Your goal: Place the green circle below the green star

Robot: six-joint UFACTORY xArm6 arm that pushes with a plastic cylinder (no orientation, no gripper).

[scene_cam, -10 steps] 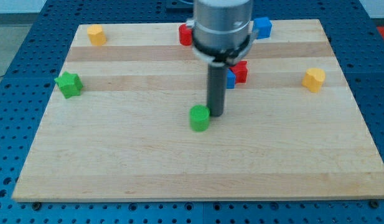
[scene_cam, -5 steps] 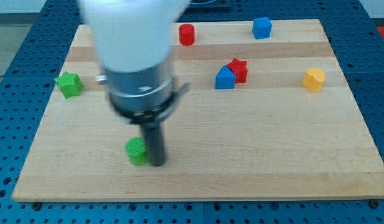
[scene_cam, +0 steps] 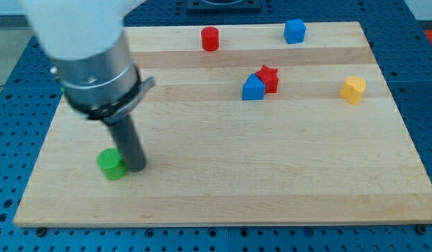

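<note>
The green circle [scene_cam: 111, 164] lies on the wooden board [scene_cam: 272, 154] near its lower left. My tip [scene_cam: 136, 168] stands right against the circle's right side, touching it. The arm's grey body hides the upper left of the board, and the green star does not show in this frame.
A red cylinder [scene_cam: 210, 38] and a blue block [scene_cam: 294, 31] sit along the view's top. A blue block [scene_cam: 253, 88] touches a red star [scene_cam: 268, 78] right of centre. A yellow block [scene_cam: 353, 89] is at the right.
My tip has swept from the board's centre to the lower left, pushing the green circle ahead of it. The arm now covers the green star and the yellow block at top left.
</note>
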